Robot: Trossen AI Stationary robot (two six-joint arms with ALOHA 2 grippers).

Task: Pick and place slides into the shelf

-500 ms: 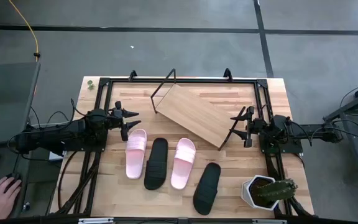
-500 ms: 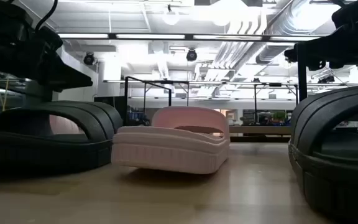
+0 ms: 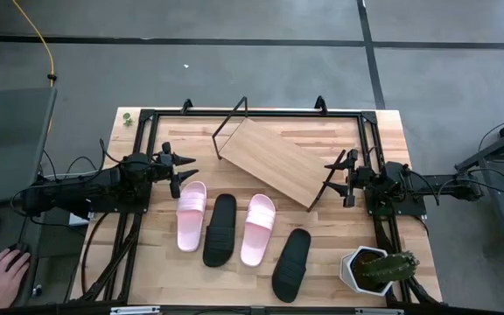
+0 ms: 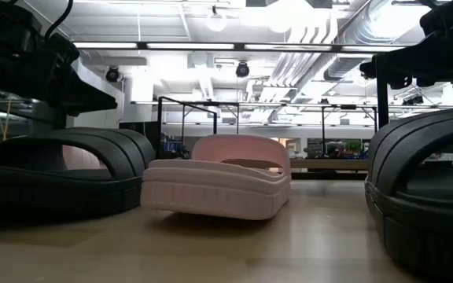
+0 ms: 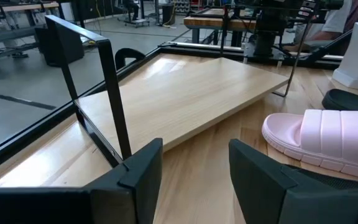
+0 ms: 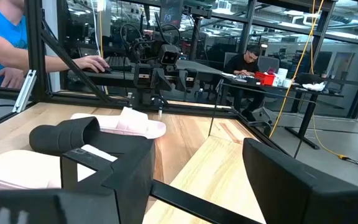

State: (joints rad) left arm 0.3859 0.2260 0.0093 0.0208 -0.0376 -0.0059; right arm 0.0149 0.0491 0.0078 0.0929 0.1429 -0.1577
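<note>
Four slides lie in a row, soles down, on the wooden table's near half: a pale pink one (image 3: 191, 215), a black one (image 3: 220, 229), a second pink one (image 3: 258, 229) and a second black one (image 3: 292, 263). Beyond them the shelf (image 3: 274, 160), a tilted light-wood board on a thin black wire frame, stands askew. My left gripper (image 3: 182, 173) hovers open at the shelf's left, above the first pink slide's far end. My right gripper (image 3: 332, 178) hovers open at the shelf's right corner. Neither has anything between its fingers (image 5: 142, 180) (image 6: 117, 174).
A white pot with a green plant (image 3: 374, 269) stands at the table's near right corner, beside the right black slide. A black frame (image 3: 147, 122) runs round the tabletop. A person's hand (image 3: 3, 276) rests off the table at the near left.
</note>
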